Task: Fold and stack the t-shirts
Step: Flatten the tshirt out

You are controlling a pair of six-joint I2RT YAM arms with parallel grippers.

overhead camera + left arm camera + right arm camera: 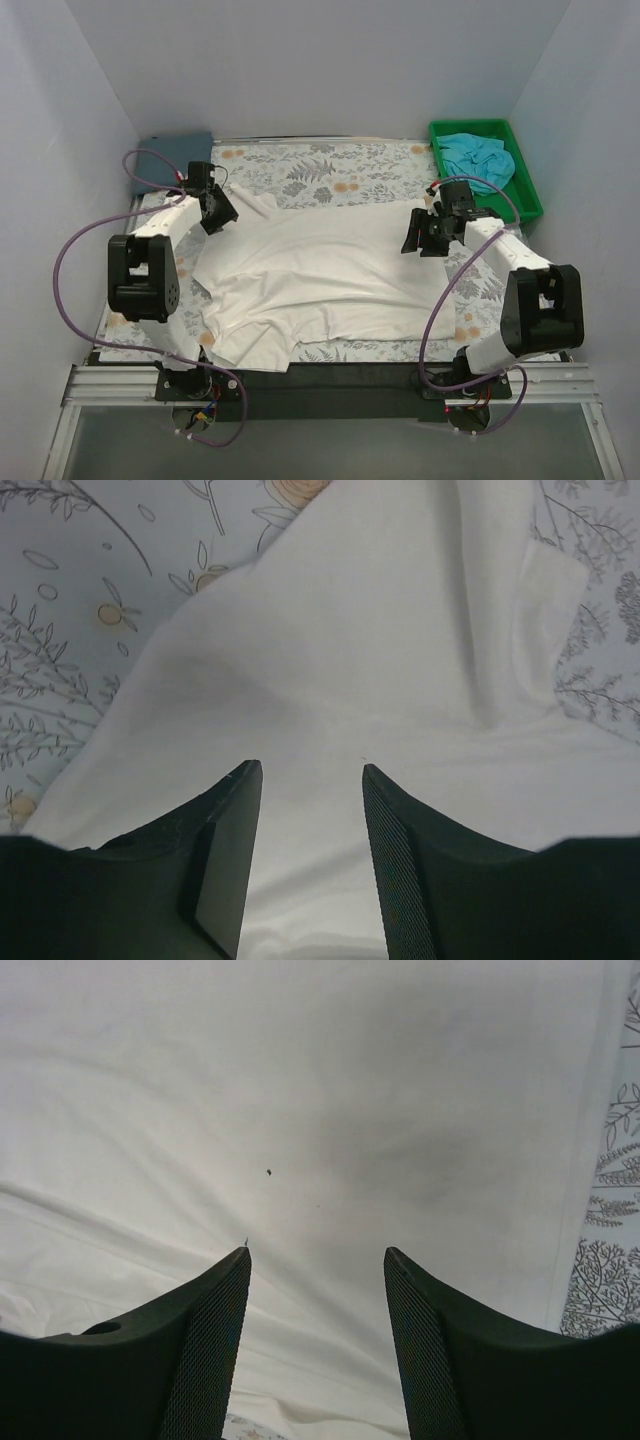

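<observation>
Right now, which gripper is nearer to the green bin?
The right. The right gripper hovers over the right edge of the white t-shirt, close to the green bin; the left gripper is over the opposite side, far from it.

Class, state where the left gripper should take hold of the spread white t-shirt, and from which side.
On the white t-shirt, probably the far-left sleeve at its edge, from above: the left gripper hangs open over it, and flat cloth offers a bite only at an edge.
</observation>
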